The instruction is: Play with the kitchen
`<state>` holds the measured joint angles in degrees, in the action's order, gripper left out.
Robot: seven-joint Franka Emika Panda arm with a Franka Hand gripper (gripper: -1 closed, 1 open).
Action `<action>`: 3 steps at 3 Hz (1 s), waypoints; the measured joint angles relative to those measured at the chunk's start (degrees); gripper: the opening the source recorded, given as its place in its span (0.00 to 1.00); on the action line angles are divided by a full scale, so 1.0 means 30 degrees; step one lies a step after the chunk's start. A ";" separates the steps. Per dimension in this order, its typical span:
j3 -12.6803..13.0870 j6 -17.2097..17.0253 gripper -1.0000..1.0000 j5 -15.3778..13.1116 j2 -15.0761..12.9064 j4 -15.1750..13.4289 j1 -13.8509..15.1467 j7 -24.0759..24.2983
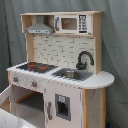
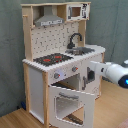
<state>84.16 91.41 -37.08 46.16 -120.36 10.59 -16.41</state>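
- The toy kitchen (image 2: 62, 60) is standing on a wooden floor, its oven door (image 2: 70, 105) hanging open.
- The robot arm (image 2: 114, 73) is reaching toward the cupboard; end effector state: cannot tell.
- Play seems underway; hob, sink, microwave untouched.

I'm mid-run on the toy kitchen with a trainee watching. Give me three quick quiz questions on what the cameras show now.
1. True or false: the oven door hangs open in the second exterior view.
2. What sits directly behind the sink? A) hood B) faucet C) microwave
3. Fill in: the hood hangs above the ____.

Key: 1 true; 2 B, the faucet; 3 hob. The microwave sits on the top shelf of the kitchen, and the arm reaches in from the second exterior view's right.
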 joint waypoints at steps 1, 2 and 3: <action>0.1096 0.0016 1.00 -0.1768 0.0281 0.0009 0.0023 -0.0223; 0.1724 0.0147 1.00 -0.3612 0.0503 0.0010 0.0018 -0.0397; 0.1920 0.0716 1.00 -0.5425 0.0551 -0.0014 0.0058 -0.0436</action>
<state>89.92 93.56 -53.35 47.81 -120.40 10.77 -17.72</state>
